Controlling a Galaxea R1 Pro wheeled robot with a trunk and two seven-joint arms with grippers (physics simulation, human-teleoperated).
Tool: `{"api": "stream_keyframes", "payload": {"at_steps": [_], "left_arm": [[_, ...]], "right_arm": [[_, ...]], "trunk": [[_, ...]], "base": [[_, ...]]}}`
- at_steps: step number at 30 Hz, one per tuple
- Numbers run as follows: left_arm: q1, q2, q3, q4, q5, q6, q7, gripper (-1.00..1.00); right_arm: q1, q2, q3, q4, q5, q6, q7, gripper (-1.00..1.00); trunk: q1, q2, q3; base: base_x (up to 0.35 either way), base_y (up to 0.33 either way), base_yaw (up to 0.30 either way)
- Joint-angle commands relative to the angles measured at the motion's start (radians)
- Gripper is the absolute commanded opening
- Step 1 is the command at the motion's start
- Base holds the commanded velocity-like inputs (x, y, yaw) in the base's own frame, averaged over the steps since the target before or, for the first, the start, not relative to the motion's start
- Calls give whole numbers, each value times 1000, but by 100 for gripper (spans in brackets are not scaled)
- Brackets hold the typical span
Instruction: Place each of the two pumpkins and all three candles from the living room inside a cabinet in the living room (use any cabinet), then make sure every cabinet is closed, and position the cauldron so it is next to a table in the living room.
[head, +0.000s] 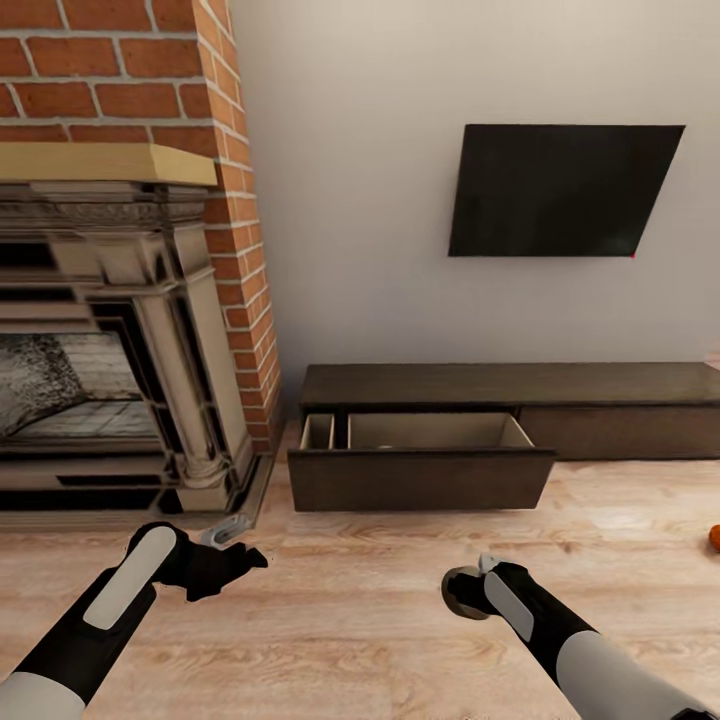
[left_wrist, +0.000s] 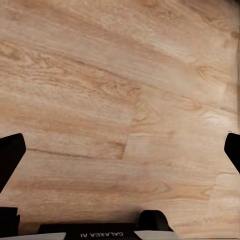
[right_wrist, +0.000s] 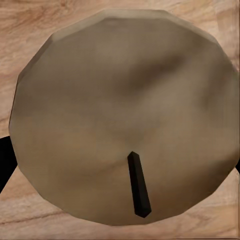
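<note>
So the right gripper (head: 463, 590) has one of the short stubby grey-beige wax candles (right_wrist: 125, 120) clamped between its jaws, hanging low over the light wood plank floor (left_wrist: 120, 100), in front of the long low dark-brown wooden cabinet (head: 500, 385). From the right wrist view you look straight down onto the candle's rounded top with the little black wick (right_wrist: 138, 185) poking up, so its long axis runs along the gripper's line of sight; I can't tell if it's upright relative to the floor.

My guess on handling: light, stiff, a bit slick since it's wax. A grip across the round side wall seems right, but it could rotate or slide if the squeeze is loose. Not fragile really, maybe dentable.

The left gripper (head: 235, 560) is spread open with nothing in it, just floor under it.

The cabinet's pull-out drawer (head: 420, 478) at its left end is open, showing the lighter interior. A bit of bright-orange ribbed pumpkin (head: 714, 538) peeks in at the floor's right edge, well apart from the cabinet
</note>
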Motion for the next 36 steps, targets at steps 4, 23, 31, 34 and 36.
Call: {"api": "stream_keyframes", "payload": {"at_steps": [4, 23, 31, 34, 36], "left_arm": [[-1, 1, -3, -5, 11, 0, 10, 100], [-1, -46, -6, -4, -28, 0, 11, 100], [-1, -57, -7, -3, -42, 0, 11, 100], [-1, -59, -6, -3, -54, 0, 11, 100], [-1, -63, -6, -5, -59, 0, 11, 100]], "right_arm": [[-1, 1, 8, -2, -10, 2, -9, -100], [-1, -2, 8, -1, -8, 1, -8, -100], [-1, -2, 8, -1, -9, 2, -9, -100], [-1, -2, 8, -1, -9, 2, -9, -100], [-1, -2, 8, -1, -9, 2, -9, -100]], "trunk": [[-16, 28, 12], [-88, 161, 67], [-119, 217, 87], [-131, 238, 95], [-138, 252, 99]], "base": [[0, 0, -290], [0, 0, -290], [0, 0, -280], [0, 0, -263], [0, 0, -260]]}}
